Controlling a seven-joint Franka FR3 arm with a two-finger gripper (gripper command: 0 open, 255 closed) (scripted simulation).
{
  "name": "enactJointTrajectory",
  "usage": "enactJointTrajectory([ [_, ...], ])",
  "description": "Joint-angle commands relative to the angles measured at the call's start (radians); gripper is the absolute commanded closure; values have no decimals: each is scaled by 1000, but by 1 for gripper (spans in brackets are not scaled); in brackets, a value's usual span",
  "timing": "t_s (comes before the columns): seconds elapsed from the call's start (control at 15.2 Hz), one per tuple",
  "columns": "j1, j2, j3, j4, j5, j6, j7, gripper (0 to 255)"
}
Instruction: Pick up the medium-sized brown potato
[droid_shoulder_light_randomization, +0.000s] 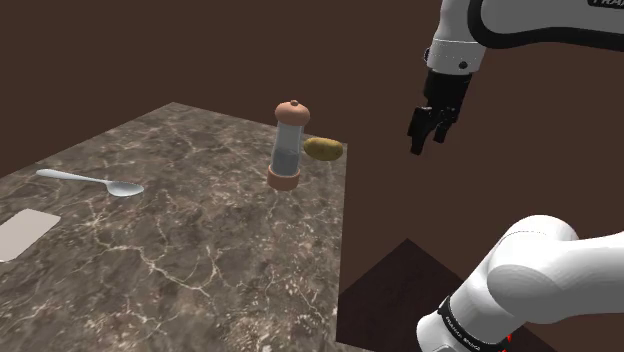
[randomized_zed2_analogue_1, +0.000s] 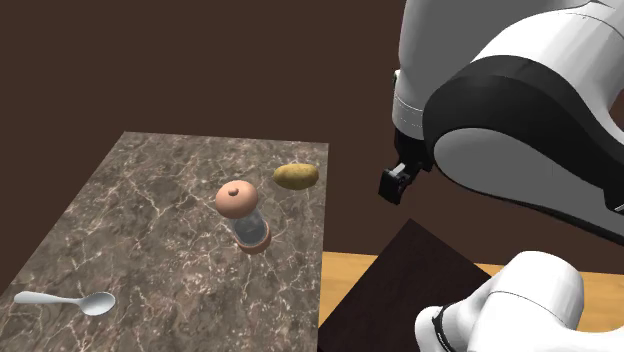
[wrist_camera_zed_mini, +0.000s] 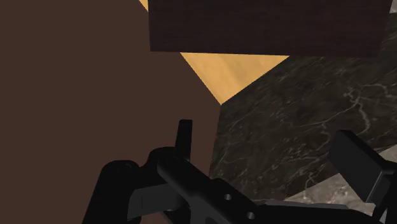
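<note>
The potato lies by the far corner of the dark stone table, right at its edge, near the grinder. The gripper hangs past that edge, up in the air. It points down with its fingers spread, holding nothing. The spoon lies well apart.

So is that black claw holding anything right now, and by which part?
Nothing is held. The gripper is open and empty, in the air beside the table; the potato lies untouched on it.

Cut-off lettering on white arm, no legible text
</note>
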Motion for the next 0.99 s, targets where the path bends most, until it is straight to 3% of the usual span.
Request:
enactJointTrajectory([
  [0.0,0,0,0,0,0,0,0,0],
  [0.46,63,266,-47,113,22,156,-157,0],
  [0.92,123,528,-68,278,73,249,-322,0],
])
